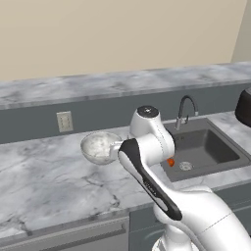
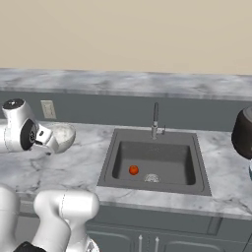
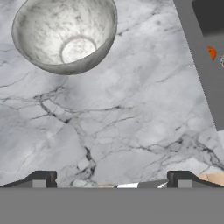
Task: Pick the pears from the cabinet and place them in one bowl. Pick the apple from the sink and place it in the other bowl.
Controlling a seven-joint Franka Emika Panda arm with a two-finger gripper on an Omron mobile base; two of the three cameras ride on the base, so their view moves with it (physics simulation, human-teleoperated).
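Observation:
A grey-white bowl (image 1: 100,147) (image 2: 63,135) (image 3: 65,35) stands empty on the marble counter, left of the sink (image 1: 208,147) (image 2: 152,157) (image 3: 203,65). The red-orange apple (image 1: 170,162) (image 2: 133,170) (image 3: 211,53) lies on the sink floor near the drain. My gripper (image 3: 113,179) hovers open over bare counter, nothing between its fingertips; in the hand view the bowl is ahead to the left and the sink edge to the right. The pears, the cabinet and the white and pale blue bowl are out of view.
A thin arched faucet (image 1: 185,110) (image 2: 155,120) rises behind the sink. A dark rounded appliance (image 1: 243,105) (image 2: 242,133) sits on the counter at far right. A wall outlet (image 1: 64,121) (image 2: 47,109) is on the grey backsplash. Marble counter (image 1: 44,171) stretches left of the bowl.

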